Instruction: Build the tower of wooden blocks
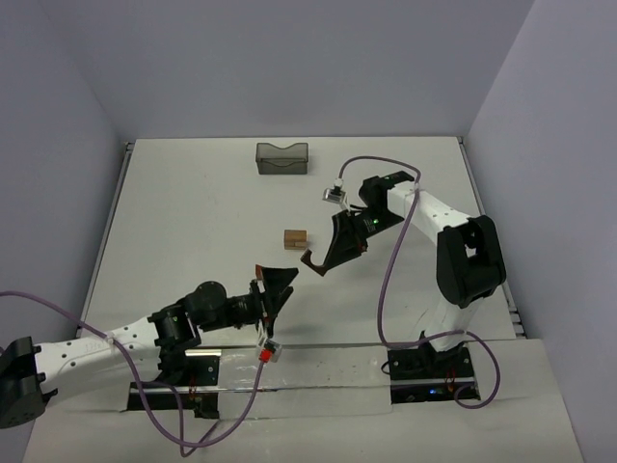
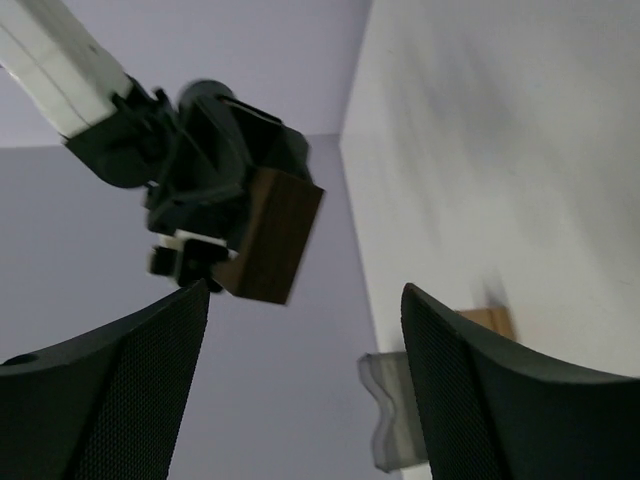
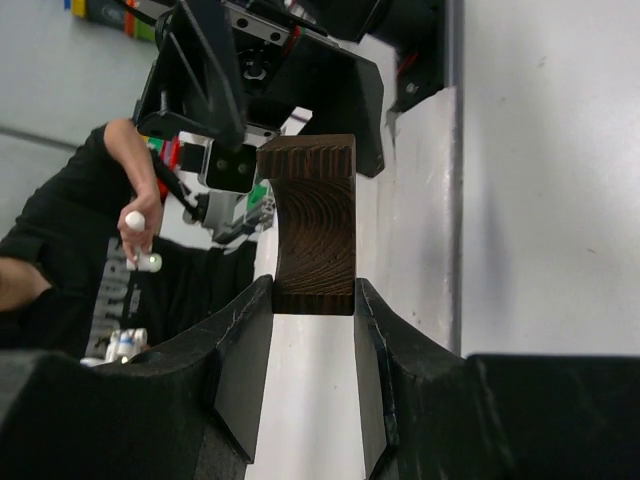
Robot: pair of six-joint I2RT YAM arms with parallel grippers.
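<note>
While right fingers (image 3: 240, 360) clamp the dark brown arch (image 3: 315, 225), left fingers (image 2: 130, 370) spread wide, nearby

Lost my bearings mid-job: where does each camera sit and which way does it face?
Top external: above and behind the bases, looking down on the table; both arms show, left end effector and right end effector.
Left wrist: tilted, facing the right end effector's dark arch; own open fingers frame it.
Right wrist: facing the left end effector and a person beyond; own fingers clamp the arch.
Shared: arch in all three; bin and tan blocks in top and left wrist.
</note>
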